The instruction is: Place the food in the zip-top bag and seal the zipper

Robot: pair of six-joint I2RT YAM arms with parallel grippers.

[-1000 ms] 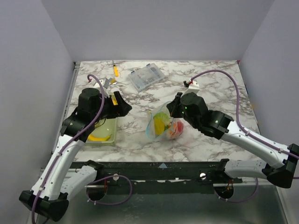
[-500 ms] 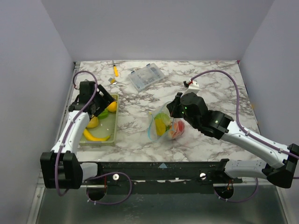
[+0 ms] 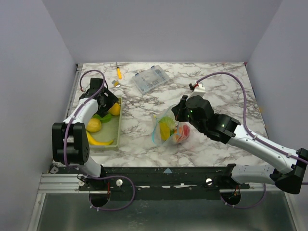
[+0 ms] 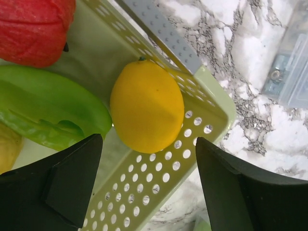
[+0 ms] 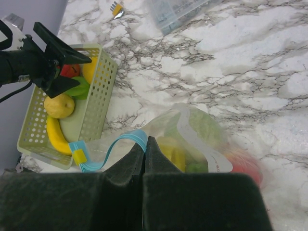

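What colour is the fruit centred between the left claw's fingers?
Yellow: the lemon, best in left wrist view.

Table point(image 3: 144, 139): white, grey-veined marble. Basket point(image 4: 159, 178): pale green, hole-dotted; inside it, lemon point(image 4: 147, 106) yellow, adjoining toy point(image 4: 48, 106) green. Zipper point(image 5: 130, 138): light blue.

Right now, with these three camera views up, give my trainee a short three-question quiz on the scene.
1. True or false: the left gripper is shut.
2. Which one holds the zip-top bag? A: left gripper. B: right gripper. C: neither.
3. Fill in: the food not bagged lies in the light green ____.

Key:
1. False: its jaws stand open over the yellow fruit.
2. B: it pinches the bag's rim by the blue zipper.
3. basket.
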